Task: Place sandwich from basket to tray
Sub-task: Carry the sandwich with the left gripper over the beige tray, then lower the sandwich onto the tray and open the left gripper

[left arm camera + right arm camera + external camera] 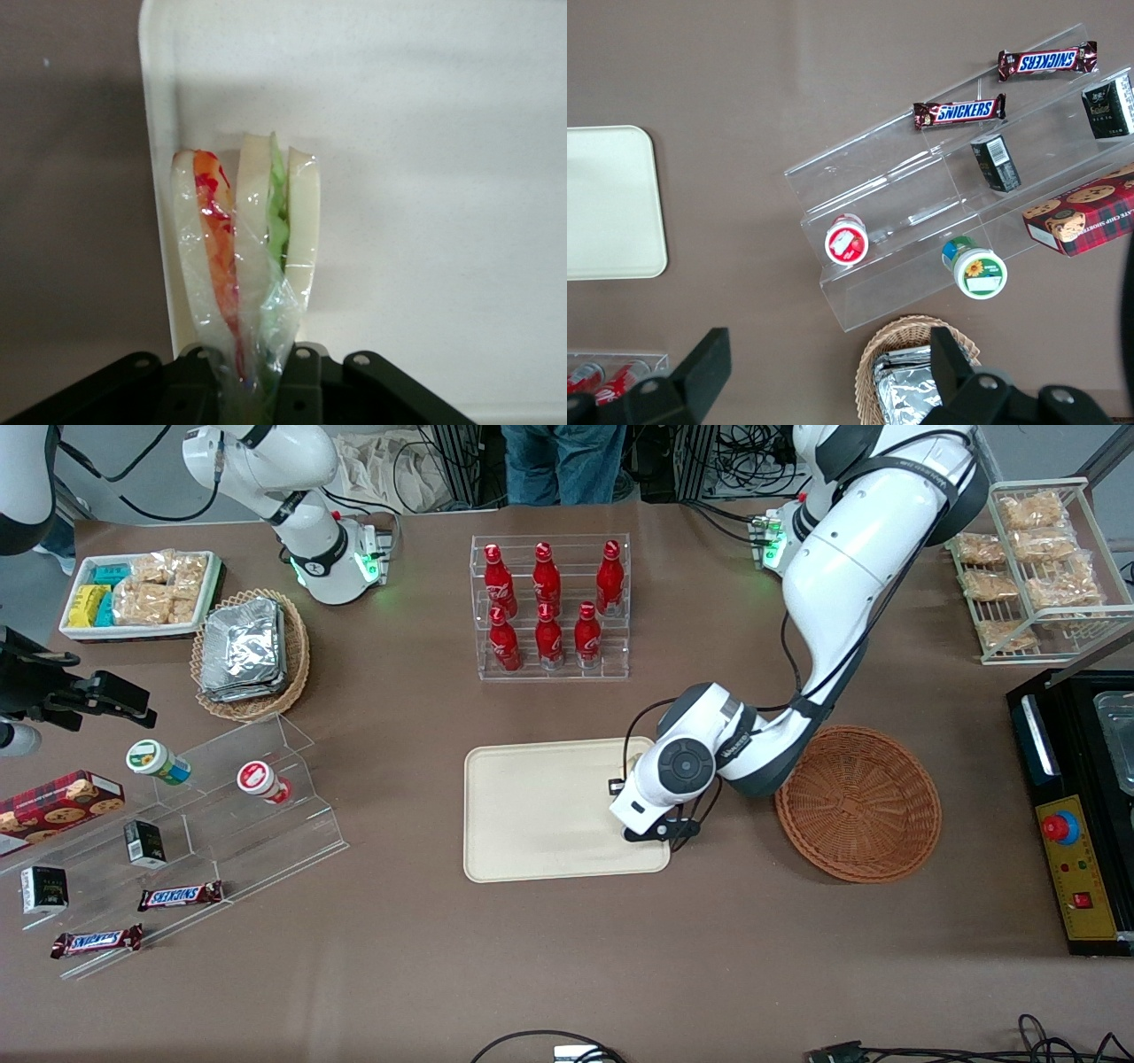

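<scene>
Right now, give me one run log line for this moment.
phase: placing | end effector: shut on sandwich, over tray edge nearest basket | basket: empty | sandwich release: not yet

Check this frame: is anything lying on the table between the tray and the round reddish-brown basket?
Only the working arm's wrist hangs there, front view. The pincer, shut on the sandwich, is over the tray edge nearest the basket.
</scene>
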